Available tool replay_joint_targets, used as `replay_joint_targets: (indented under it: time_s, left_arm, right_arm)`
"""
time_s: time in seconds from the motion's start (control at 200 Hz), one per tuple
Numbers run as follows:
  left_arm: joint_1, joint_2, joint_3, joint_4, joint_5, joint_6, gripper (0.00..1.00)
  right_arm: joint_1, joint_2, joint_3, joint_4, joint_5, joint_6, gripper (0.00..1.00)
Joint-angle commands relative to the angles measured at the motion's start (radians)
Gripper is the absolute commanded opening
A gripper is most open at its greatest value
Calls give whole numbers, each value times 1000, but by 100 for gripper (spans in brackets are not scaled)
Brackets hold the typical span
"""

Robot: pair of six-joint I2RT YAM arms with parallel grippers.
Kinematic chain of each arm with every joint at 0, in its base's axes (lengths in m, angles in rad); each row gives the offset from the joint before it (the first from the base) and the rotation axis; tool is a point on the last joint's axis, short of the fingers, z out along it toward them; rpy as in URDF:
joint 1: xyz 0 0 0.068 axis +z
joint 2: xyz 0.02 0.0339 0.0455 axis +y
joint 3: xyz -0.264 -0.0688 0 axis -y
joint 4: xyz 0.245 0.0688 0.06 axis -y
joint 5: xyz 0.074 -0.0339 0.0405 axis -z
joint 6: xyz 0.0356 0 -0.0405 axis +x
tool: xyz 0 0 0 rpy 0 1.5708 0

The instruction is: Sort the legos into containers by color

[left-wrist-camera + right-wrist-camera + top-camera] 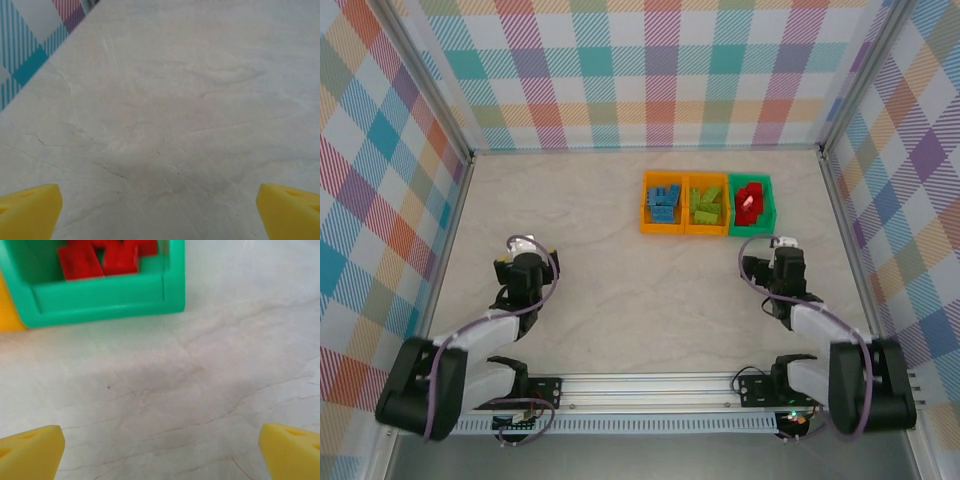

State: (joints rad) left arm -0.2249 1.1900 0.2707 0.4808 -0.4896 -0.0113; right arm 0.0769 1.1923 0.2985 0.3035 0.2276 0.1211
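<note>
Three containers stand in a row at the back of the table. The left orange bin [645, 205] holds blue legos [664, 203]. Green legos [706, 206] lie in the middle orange bin [706, 231]. The green bin [768, 205] holds red legos [749, 200]. My right gripper [782, 243] hangs open just in front of the green bin [100, 300], with bare table between its yellow fingertips [30, 452] and red legos [100, 257] beyond them. At the left of the table my left gripper [523, 245] is open and empty, its fingertips [27, 212] spread wide.
Checkered walls close the table on the left, back and right, and a strip of the left wall [30, 45] shows near the left gripper. A metal rail [650, 385] with the arm bases runs along the near edge. An orange bin's corner [7, 310] sits left of the green bin.
</note>
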Motion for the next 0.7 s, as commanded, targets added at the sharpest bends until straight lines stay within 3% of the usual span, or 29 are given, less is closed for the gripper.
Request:
replay_joint_targets:
  time_s: [0.0, 0.08, 0.095, 0.18, 0.235, 0.57, 0.695]
  left_arm:
    - [63, 100, 64, 194, 118, -15, 100]
    - [123, 199, 92, 285, 197, -2, 100]
    - [135, 223, 96, 301, 209, -10, 100]
    - [172, 382, 122, 402, 338, -1, 100]
    - [156, 367, 142, 326, 345, 17, 100]
    - [151, 373, 141, 343, 337, 23, 100]
    - [150, 374, 144, 336, 345, 27, 100]
  right_arm:
    - [-7, 124, 68, 379, -10, -84, 100]
    - [-44, 316, 112, 505, -93, -82, 100]
    - [-52, 363, 92, 616, -135, -96, 100]
    - [-60, 334, 72, 593, -93, -62, 100]
    - [-54, 326, 88, 540, -74, -61, 100]
    - [-52, 329, 94, 540, -80, -69, 100]
    - [-55, 337, 107, 521, -158, -97, 100]
